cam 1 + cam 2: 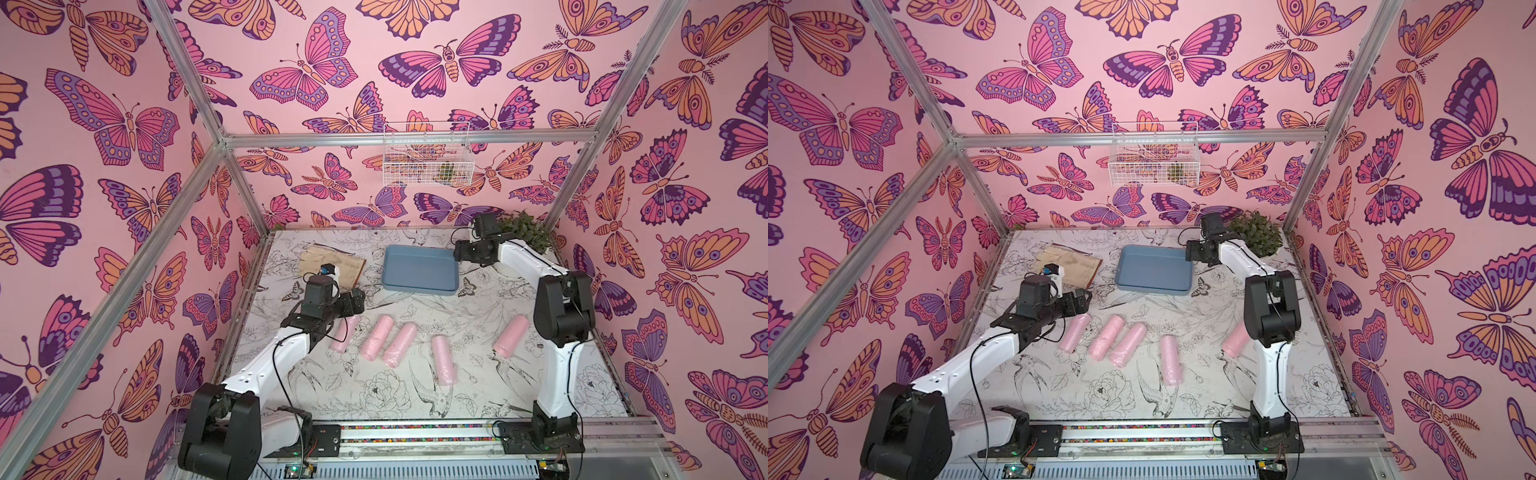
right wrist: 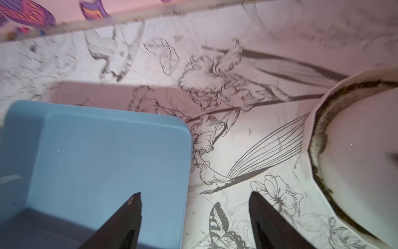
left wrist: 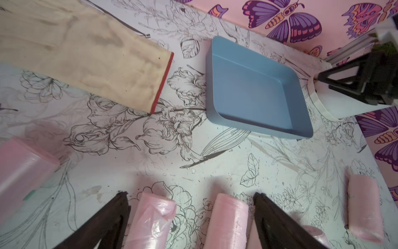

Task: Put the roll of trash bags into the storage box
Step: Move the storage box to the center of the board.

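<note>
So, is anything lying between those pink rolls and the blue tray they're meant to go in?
Nothing visible does. Only bare printed tabletop separates the pink plastic rolls from the empty, shallow blue-grey plastic tray. The beige cloth lies off to one side. The right gripper hangs open astride the tray's rim.

Shallow blue-grey rectangular plastic storage box (image 1: 419, 270): smooth, matt. Pink rolls of thin plastic film (image 1: 399, 351): slight sheen, crinkled wrap. Flat beige cloth piece with red edge (image 3: 86, 60): soft, wrinkled, stained. Floral-printed tabletop (image 1: 415, 399): matt, speckled with grime. White wire basket (image 1: 426, 174): thin metal wire. Silver frame bars (image 1: 311, 140): bare metal, dull sheen
</note>
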Robot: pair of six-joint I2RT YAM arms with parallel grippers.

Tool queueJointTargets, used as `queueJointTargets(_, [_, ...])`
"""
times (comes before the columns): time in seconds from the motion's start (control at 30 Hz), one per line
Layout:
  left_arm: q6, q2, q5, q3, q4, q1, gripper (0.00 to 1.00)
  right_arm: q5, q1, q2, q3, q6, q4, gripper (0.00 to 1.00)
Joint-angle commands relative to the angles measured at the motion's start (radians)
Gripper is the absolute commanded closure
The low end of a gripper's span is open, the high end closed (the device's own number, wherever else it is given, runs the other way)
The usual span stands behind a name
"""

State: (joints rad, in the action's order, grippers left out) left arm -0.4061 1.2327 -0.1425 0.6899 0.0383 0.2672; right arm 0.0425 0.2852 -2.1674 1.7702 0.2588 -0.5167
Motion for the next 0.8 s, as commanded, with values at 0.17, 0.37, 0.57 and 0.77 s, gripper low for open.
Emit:
queueJointTargets(0.17, [-0.042, 0.000, 0.000, -0.025, 0.024, 0.053, 0.05, 0.021, 0.027, -0.130, 0.128, 0.006, -0.206, 0.32])
queueJointTargets(0.37, [-0.049, -0.011, 0.024, -0.034, 0.023, 0.067, 0.04, -0.002, 0.067, -0.109, 0.047, -0.047, -0.219, 0.61])
queueJointTargets(0.57, [-0.055, -0.006, 0.032, -0.032, 0.023, 0.070, 0.03, -0.043, 0.102, -0.056, -0.042, -0.100, -0.239, 0.74])
queueJointTargets(0.77, [-0.058, -0.003, 0.034, -0.031, 0.023, 0.072, 0.03, -0.051, 0.117, 0.016, -0.135, -0.121, -0.240, 0.76])
